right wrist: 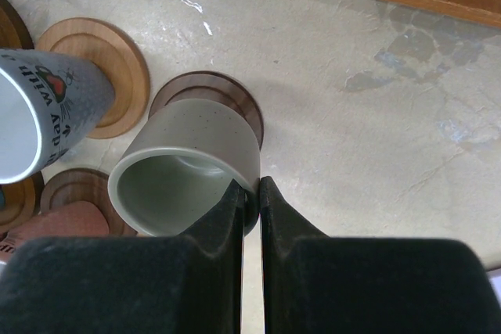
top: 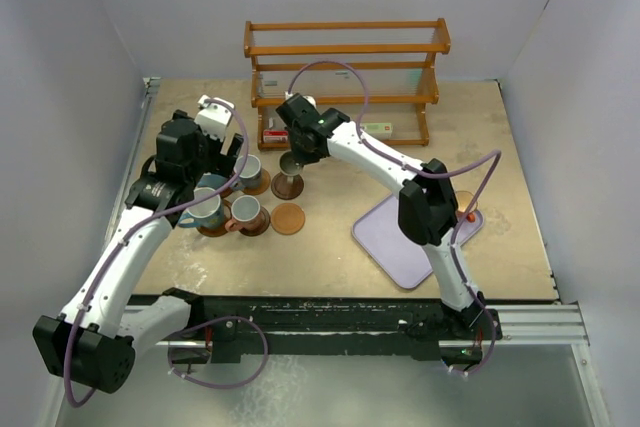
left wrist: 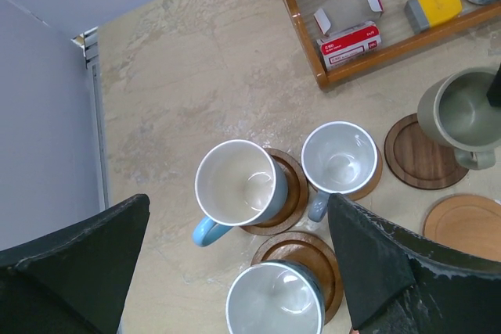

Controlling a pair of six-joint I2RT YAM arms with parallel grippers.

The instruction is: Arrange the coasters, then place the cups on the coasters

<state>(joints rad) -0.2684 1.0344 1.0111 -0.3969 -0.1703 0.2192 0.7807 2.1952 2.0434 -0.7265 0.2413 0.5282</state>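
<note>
My right gripper point(right wrist: 250, 193) is shut on the rim of a grey cup point(right wrist: 188, 166), one finger inside it and one outside. The cup hangs tilted over a dark coaster point(right wrist: 210, 93); in the top view the cup point(top: 291, 161) is just behind that coaster point(top: 288, 188). A light coaster point(top: 288, 218) lies bare beside it. My left gripper point(left wrist: 235, 271) stands open above three cups on coasters: a light blue cup point(left wrist: 239, 184), a smaller grey-blue cup point(left wrist: 339, 157) and a dark-walled cup point(left wrist: 274, 303). A brownish cup point(top: 247, 212) also sits on a coaster.
A wooden rack point(top: 345, 67) stands at the back, with small boxes point(left wrist: 348, 37) and a yellow item point(left wrist: 433, 5) on its bottom shelf. A lavender tray point(top: 395, 237) lies at the right, under the right arm. White walls close in both sides.
</note>
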